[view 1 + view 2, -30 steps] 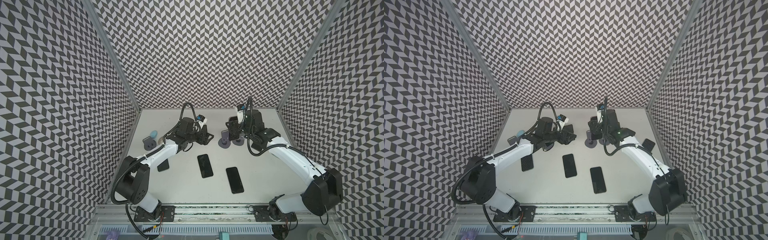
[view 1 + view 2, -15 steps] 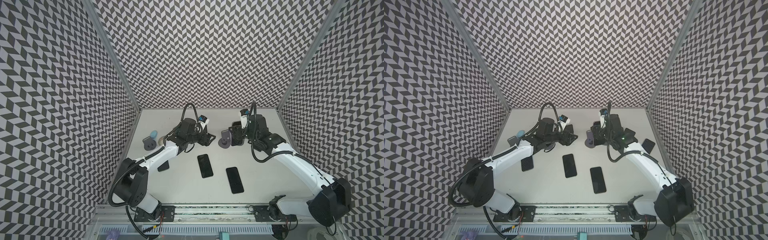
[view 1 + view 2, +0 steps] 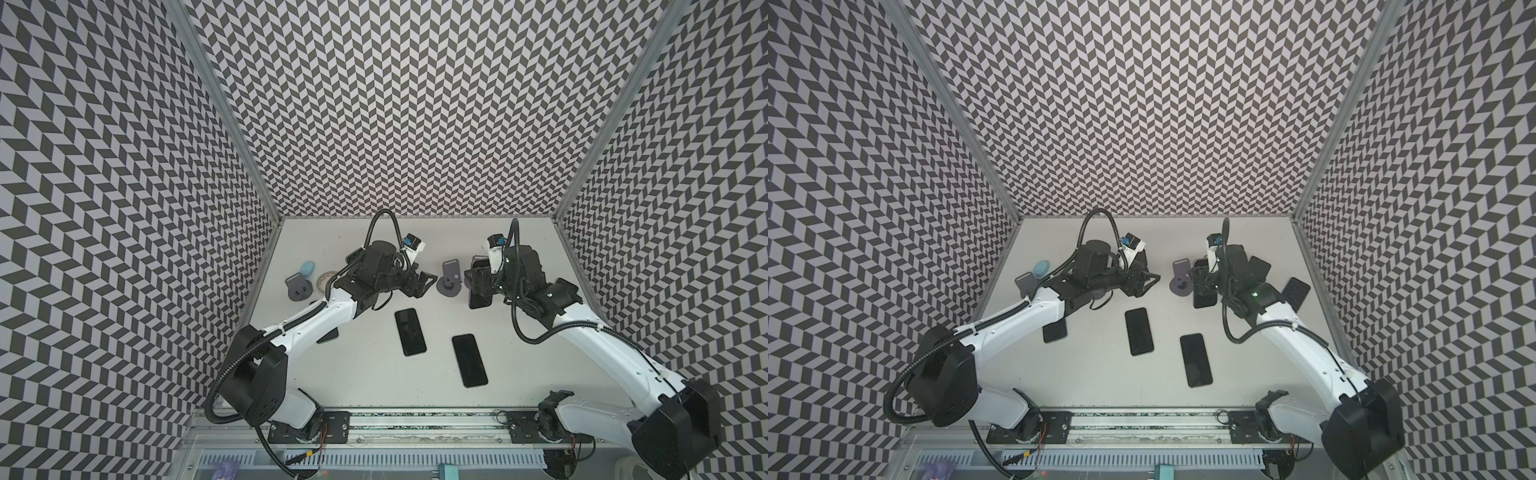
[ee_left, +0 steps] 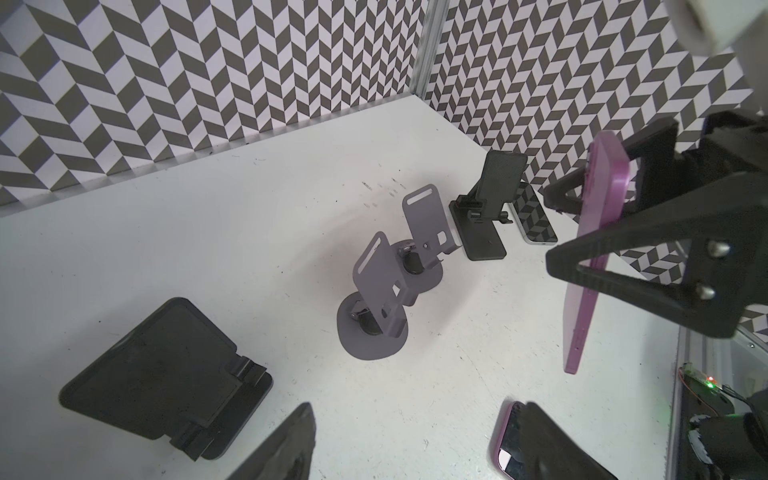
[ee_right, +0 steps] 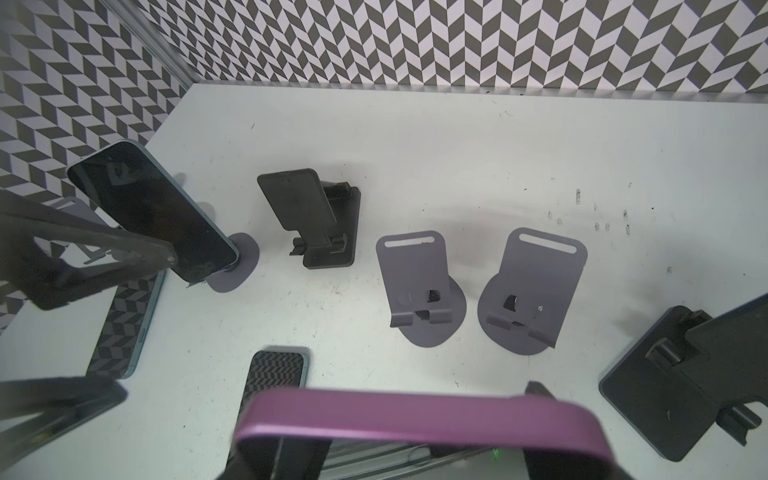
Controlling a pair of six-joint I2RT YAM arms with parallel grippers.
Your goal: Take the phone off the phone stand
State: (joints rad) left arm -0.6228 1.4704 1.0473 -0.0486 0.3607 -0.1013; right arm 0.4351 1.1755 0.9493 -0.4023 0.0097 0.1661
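Phone [image 4: 582, 299] has come clear of grey stand [image 3: 450, 279], clamped in right hand [image 4: 582, 232]; left hand [image 3: 427, 283] hangs open, empty; removal looks essentially done.

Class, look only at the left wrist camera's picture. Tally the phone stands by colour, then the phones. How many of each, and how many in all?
Grey stands: 2
Black stands: 2
Phones: 3
Total: 7
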